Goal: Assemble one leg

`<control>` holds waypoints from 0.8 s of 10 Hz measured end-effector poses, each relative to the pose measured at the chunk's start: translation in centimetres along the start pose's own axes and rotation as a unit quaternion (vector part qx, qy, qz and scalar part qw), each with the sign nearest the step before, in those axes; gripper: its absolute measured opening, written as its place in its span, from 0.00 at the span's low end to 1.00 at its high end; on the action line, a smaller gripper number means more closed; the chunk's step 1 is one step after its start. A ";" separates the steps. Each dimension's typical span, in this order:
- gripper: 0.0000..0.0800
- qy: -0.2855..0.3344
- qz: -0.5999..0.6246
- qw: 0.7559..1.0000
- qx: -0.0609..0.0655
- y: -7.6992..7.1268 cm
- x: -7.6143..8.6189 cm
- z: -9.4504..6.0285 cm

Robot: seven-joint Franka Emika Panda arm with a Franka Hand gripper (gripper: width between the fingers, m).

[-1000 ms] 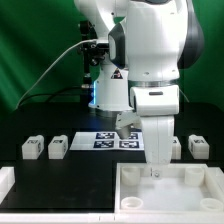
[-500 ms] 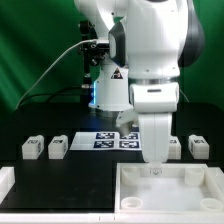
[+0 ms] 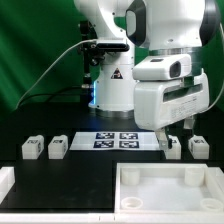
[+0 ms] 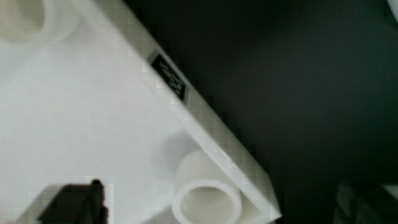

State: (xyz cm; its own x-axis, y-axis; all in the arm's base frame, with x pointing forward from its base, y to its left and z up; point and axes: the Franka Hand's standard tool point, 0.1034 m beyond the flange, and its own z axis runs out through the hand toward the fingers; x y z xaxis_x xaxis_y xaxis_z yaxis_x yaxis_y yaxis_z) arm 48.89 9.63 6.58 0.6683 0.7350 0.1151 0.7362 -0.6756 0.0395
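Observation:
Four small white legs stand on the black table in the exterior view: two at the left and two at the right. My gripper hangs above the far edge of the tray part, in front of the right pair, and holds nothing. In the wrist view my gripper is open. One dark fingertip shows over the large white square tray part, and the other sits at the dark edge. A round socket of that part lies between them. No leg shows in the wrist view.
The marker board lies behind the middle of the table. The large white tray part fills the front right. Another white piece sits at the front left edge. The arm's base stands behind the board.
My gripper has risen from the far edge of the tray part and swung toward the exterior view's right, and is now above the tray part's far right corner.

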 end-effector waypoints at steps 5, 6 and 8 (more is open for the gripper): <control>0.81 -0.012 0.368 0.930 0.022 -5.6 1.9 -0.6; 0.81 -0.021 0.411 0.911 0.026 -6.5 2.1 -0.3; 0.81 -0.029 0.396 0.918 0.028 -6.4 2.0 -0.4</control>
State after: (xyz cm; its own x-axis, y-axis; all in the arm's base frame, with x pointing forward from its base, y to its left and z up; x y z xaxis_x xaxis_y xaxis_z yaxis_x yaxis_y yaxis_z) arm 45.50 15.41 6.93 0.9993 0.0186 0.0337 0.0214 -0.9962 -0.0849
